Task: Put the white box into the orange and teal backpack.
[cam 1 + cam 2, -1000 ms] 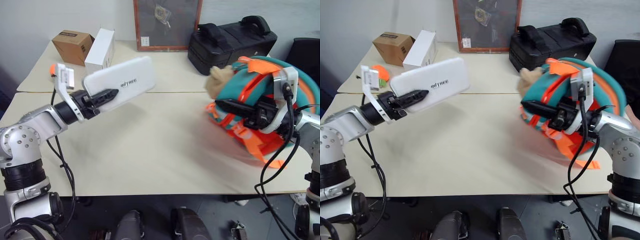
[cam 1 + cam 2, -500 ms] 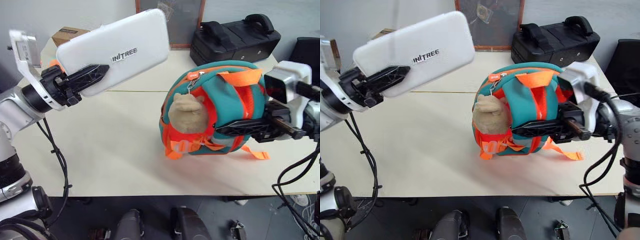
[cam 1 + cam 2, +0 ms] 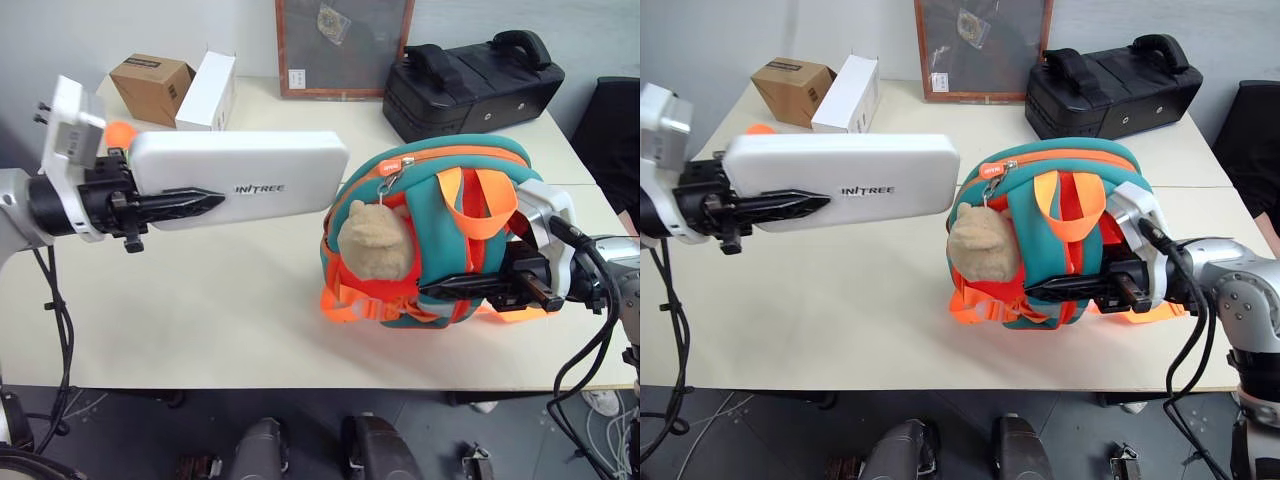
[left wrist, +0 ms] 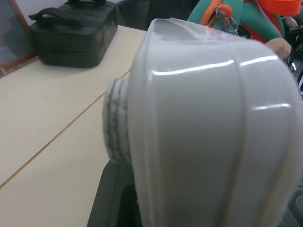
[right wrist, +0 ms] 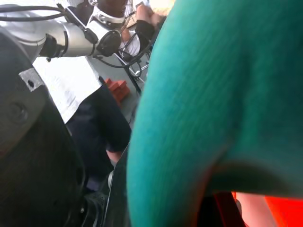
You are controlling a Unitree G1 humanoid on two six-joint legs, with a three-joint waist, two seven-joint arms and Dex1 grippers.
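1. Left hand [image 3: 205, 202] clenched on the white box [image 3: 240, 186], holding it level in the air above the counter [image 3: 200, 310], "INITREE" lettering facing the camera
2. Far end of white box just beside the top of the orange and teal backpack [image 3: 440, 235], near its zipper pull
3. Right hand [image 3: 440, 289] clenched on the backpack's teal front, holding it upright on the counter
4. Tan plush toy [image 3: 372, 241] hangs on the backpack's front, orange webbing handles loop over the top
5. Black hard case [image 3: 470, 85], brown cardboard box [image 3: 150, 87], white carton [image 3: 207, 90] and a framed picture [image 3: 343, 45] stand at the counter's far side
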